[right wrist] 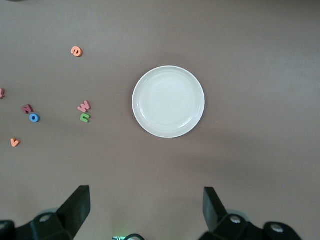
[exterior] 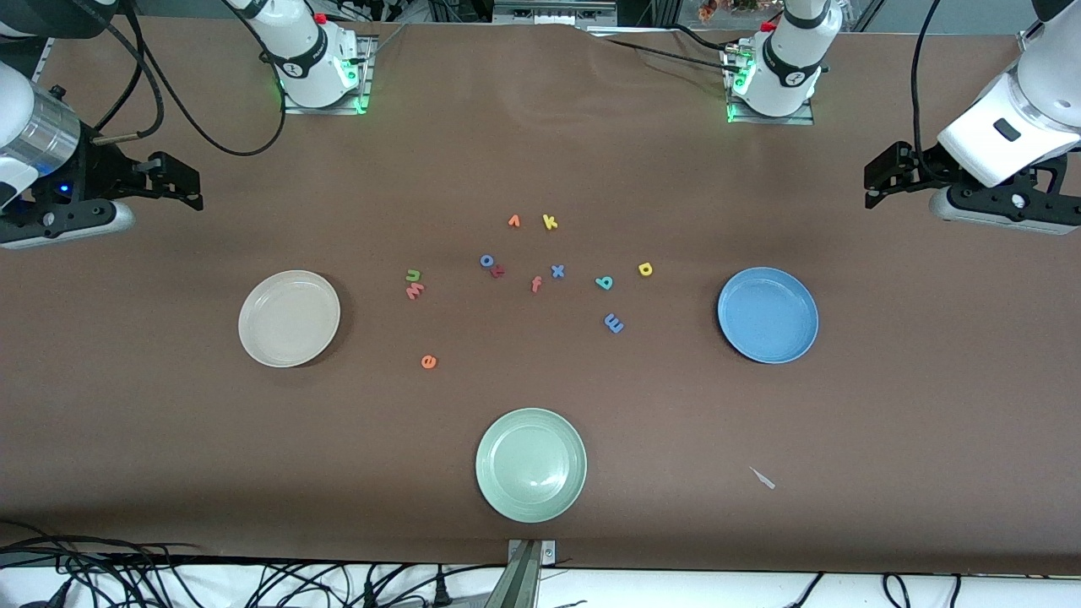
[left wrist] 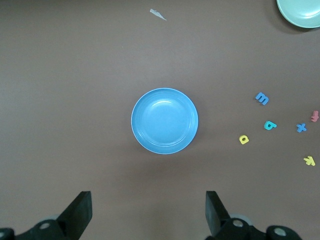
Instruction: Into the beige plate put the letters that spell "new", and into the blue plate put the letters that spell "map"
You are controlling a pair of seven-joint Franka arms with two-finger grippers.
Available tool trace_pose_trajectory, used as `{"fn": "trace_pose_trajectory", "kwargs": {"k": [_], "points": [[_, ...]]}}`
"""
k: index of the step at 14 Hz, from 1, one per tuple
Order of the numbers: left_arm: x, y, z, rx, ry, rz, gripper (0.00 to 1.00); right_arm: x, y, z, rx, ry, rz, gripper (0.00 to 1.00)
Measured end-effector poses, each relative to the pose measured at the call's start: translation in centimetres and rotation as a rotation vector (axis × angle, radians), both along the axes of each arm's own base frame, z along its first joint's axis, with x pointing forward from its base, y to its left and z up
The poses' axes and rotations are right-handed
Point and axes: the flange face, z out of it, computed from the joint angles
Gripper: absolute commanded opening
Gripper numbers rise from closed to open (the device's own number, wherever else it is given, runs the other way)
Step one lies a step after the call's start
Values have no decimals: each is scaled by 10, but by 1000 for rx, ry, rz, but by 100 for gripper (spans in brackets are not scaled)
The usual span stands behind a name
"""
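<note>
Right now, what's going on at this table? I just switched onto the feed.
Nothing has been picked up yet. Both arms wait with open jaws: the left gripper hangs over the table's end by the blue plate, the right gripper over the end by the beige plate. Both plates hold nothing. The foam letters lie scattered on the table between them, the n, w and e toward the beige plate, the m, a and p toward the blue one.
</note>
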Motion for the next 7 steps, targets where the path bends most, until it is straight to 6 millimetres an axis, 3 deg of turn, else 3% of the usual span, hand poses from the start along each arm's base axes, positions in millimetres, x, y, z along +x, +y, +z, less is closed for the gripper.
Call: {"fn": "trace_pose_trajectory", "kwargs": {"k": [7], "points": [[0, 0, 0, 0, 0, -2, 100, 0, 2, -6, 2, 1, 1, 100]]}}
